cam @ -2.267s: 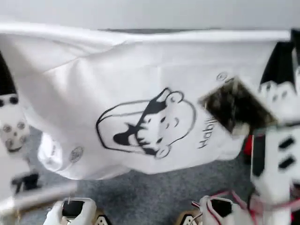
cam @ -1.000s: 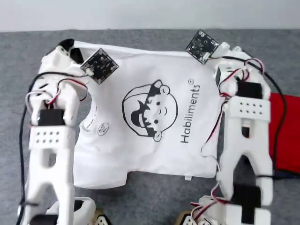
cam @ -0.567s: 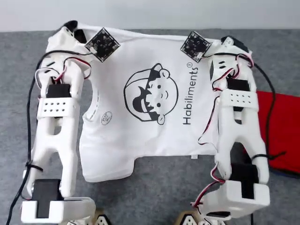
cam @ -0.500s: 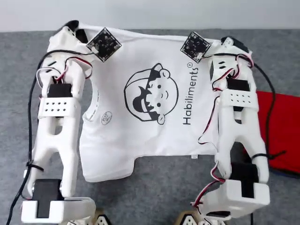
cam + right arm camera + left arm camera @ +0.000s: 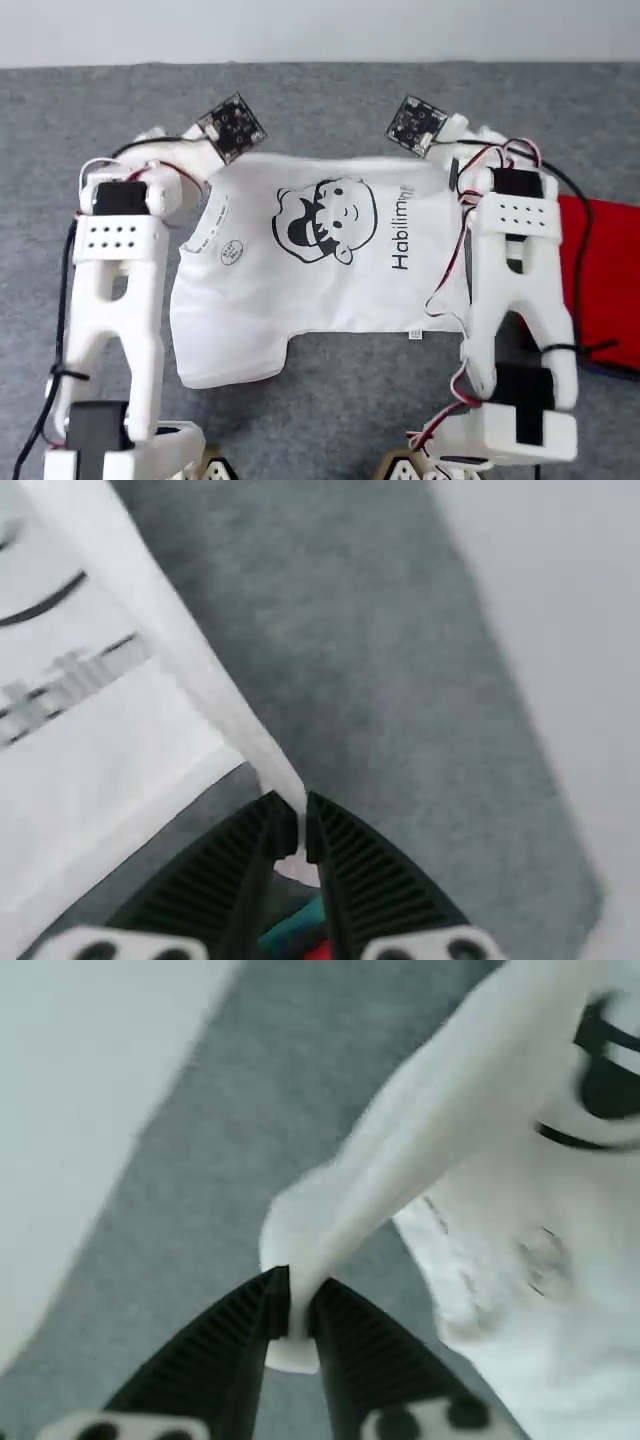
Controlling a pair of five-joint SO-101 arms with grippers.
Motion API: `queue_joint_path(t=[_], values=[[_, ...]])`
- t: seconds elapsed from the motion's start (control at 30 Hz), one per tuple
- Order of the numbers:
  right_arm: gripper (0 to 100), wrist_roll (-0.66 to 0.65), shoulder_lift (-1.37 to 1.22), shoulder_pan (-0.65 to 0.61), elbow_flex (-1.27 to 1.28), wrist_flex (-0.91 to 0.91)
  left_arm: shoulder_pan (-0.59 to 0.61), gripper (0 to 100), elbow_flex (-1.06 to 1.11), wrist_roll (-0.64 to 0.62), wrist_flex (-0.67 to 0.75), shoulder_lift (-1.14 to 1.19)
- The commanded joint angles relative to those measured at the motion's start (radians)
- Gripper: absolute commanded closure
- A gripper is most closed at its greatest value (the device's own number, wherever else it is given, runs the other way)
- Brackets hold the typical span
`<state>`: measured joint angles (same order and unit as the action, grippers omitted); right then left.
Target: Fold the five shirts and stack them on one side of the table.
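The left gripper (image 5: 297, 1292) and the right gripper (image 5: 298, 816) each pinch the white shirt (image 5: 330, 280) tightly by its edge.

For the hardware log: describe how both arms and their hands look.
The left arm and right arm are white moulded plastic with black motor blocks, dotted hole grids and loose red, white and black cables. Each carries a square black camera board. The left hand and right hand are black and ribbed.

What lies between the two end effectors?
The far edge of the white shirt spans that stretch, pinched by the left end effector and the right end effector; the high view shows it.
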<state>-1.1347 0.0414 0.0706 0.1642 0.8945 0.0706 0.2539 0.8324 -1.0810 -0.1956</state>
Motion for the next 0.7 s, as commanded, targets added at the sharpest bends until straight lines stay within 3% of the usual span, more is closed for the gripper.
queue_joint_path(t=[0.0,0.3,0.67], values=[[98.4,-0.003,0.096,0.005,-0.008,0.202,-0.009,99,-0.05,0.009,-0.235,-0.089],[98.3,-0.002,0.122,0.002,-0.006,0.598,-0.009,99,-0.039,0.043,-0.574,-0.089],[98.3,-0.006,0.131,0.01,0.149,0.68,-0.005,99,0.306,0.178,-0.64,-0.098]])
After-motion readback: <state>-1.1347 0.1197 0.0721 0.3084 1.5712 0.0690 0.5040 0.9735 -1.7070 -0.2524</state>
